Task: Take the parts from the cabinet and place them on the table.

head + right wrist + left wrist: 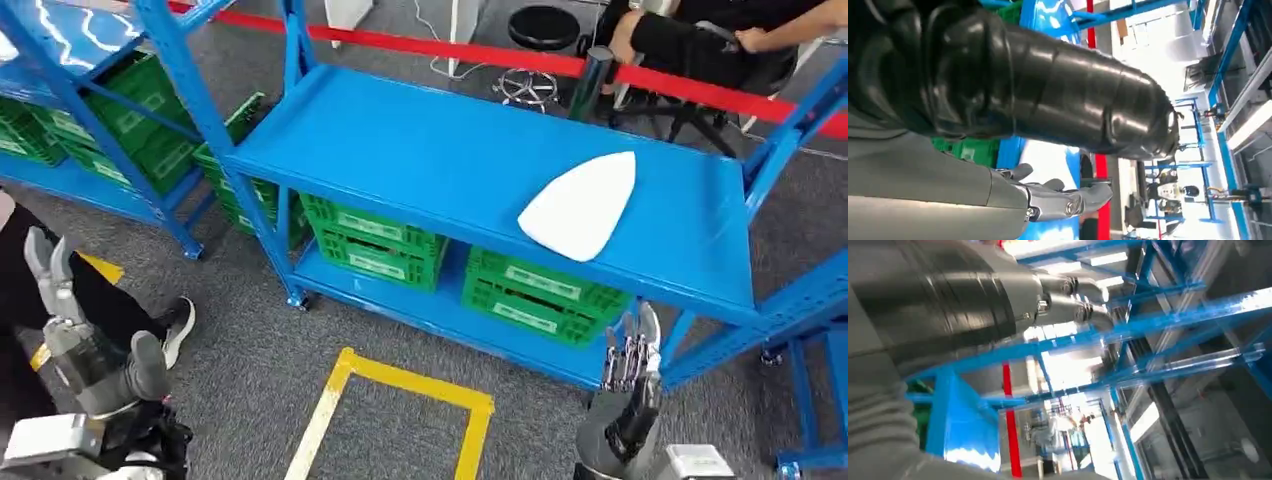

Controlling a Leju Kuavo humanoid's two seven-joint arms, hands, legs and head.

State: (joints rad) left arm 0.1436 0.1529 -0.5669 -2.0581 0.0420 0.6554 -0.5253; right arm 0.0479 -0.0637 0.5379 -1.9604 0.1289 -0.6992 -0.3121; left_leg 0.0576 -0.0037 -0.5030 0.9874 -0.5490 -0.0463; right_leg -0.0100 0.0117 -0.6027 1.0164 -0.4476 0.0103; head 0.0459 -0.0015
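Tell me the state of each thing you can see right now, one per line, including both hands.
White part: lying flat on the blue shelf, untouched.
Green crates: sitting on the lower shelf, under the top board.
Left hand: raised, holding nothing, fingers apart.
Right hand: raised in front of the shelf, holding nothing, fingers apart.
Red barrier tape: stretched behind the shelf.

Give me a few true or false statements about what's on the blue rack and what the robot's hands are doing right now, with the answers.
1. A white part lies on the blue rack's top shelf. True.
2. The right hand grips the white part. False: it holds nothing and is below the shelf, apart from the part.
3. Green crates sit on the lower shelf. True.
4. The left hand rests on the top shelf. False: it is off to the side, away from the rack.
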